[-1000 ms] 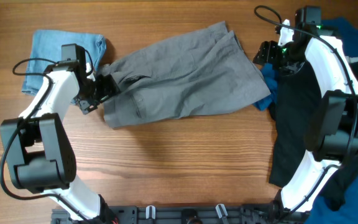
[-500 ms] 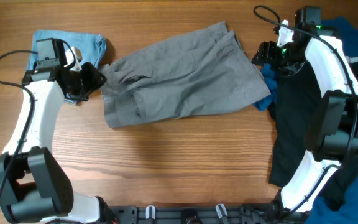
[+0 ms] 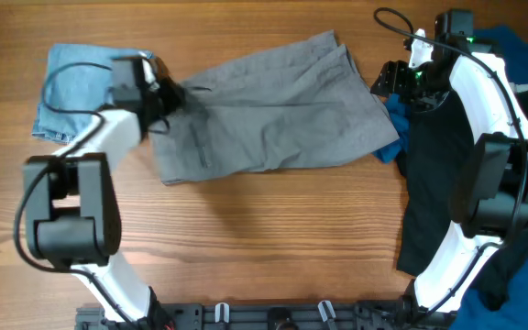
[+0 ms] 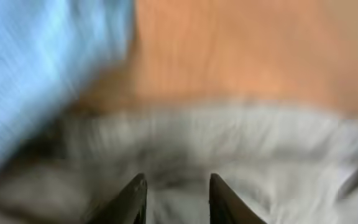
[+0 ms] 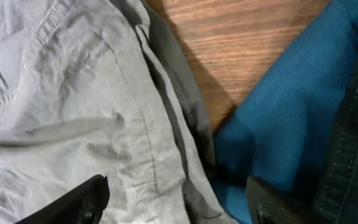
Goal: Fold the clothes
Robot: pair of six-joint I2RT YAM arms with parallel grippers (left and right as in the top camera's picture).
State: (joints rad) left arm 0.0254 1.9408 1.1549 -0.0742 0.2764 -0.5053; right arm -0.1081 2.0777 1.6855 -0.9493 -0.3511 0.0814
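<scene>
The grey shorts [image 3: 273, 119] lie spread across the middle of the table. My left gripper [image 3: 168, 96] is at their upper left edge. The left wrist view is blurred. Its fingers [image 4: 132, 199] stand a narrow gap apart over grey cloth [image 4: 247, 155], and nothing shows pinched between them. A light-blue denim piece [image 3: 71, 92] lies just left of it. My right gripper [image 3: 388, 81] hovers partly open at the right hem of the shorts [image 5: 73, 93], its fingers [image 5: 79, 202] spanning that hem and a blue garment [image 5: 291, 112].
A black garment [image 3: 434, 202] and royal-blue cloth [image 3: 525, 275] are piled along the right side under the right arm. Bare wooden table [image 3: 264, 247] fills the front half. The right arm's cable [image 3: 394, 18] loops above the shorts' top right corner.
My left arm swung from the denim's edge up and right to the shorts' upper left edge. Its jaws closed, then parted a little. The right arm has not moved.
</scene>
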